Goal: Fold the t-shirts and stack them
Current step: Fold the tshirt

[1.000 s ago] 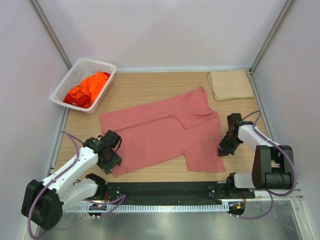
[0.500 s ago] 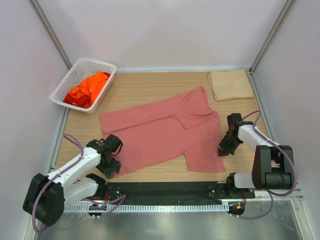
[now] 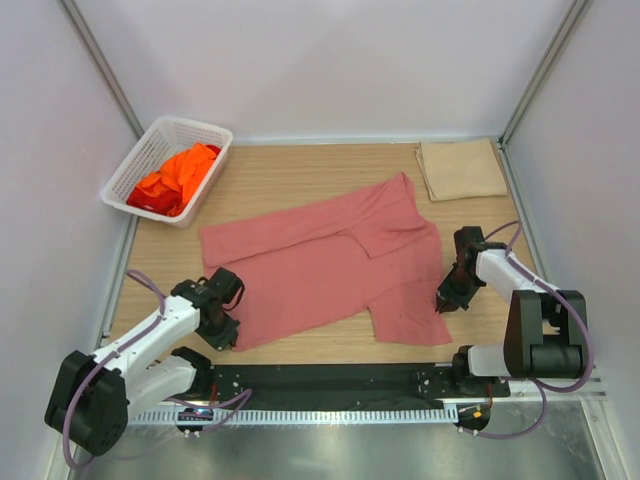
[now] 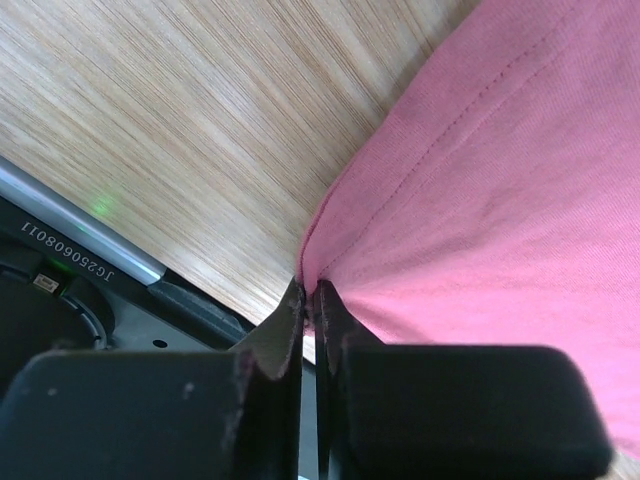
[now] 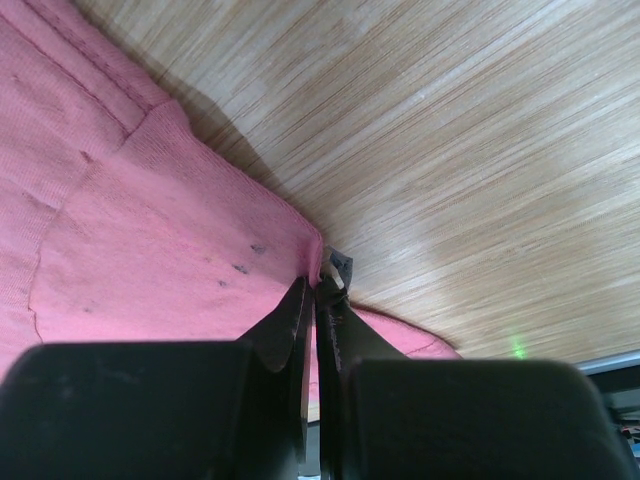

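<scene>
Salmon-pink t-shirt (image 3: 330,265) mid-table, plain with same-pink stitching and a few tiny dark specks towards its near right corner. Bright orange t-shirts (image 3: 185,168) over a red t-shirt (image 3: 152,203) in the white lattice basket (image 3: 165,132) at the far left corner; folded beige cloth (image 3: 460,168) at the far right corner. Tabletop (image 3: 290,175) pale wood with fine streaky grain; left gripper (image 4: 308,295) and right gripper (image 5: 312,290) black, left arm (image 3: 150,340) and right arm (image 3: 505,272) white with black joints, cables (image 3: 137,283) purple.

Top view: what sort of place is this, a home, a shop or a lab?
Most likely a lab robot cell: bare white walls with metal posts box in a wooden table, with a left arm and right arm bolted at its near edge.
</scene>
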You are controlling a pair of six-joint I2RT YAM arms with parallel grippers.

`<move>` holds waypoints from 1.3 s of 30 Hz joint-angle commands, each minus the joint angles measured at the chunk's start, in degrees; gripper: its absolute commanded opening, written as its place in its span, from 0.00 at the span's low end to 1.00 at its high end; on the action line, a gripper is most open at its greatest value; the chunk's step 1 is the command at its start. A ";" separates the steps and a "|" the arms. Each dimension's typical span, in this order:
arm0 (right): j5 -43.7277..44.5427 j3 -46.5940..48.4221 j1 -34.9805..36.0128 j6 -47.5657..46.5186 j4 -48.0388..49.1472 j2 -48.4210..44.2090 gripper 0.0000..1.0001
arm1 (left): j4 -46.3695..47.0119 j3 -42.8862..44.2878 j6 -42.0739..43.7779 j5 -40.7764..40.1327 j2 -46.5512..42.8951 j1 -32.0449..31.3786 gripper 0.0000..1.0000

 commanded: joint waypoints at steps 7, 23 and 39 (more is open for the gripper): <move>6.65 14.93 1.41 -2.33 -1.63 1.84 0.01 | -3.29 5.20 1.53 2.23 1.52 0.66 0.00; -3.44 46.76 1.58 -10.34 -6.38 23.91 0.02 | -7.59 23.82 17.09 -2.34 15.58 15.86 0.00; -10.82 58.02 3.43 -8.49 -7.08 32.96 0.01 | -7.95 38.25 29.13 -10.68 32.37 19.64 0.00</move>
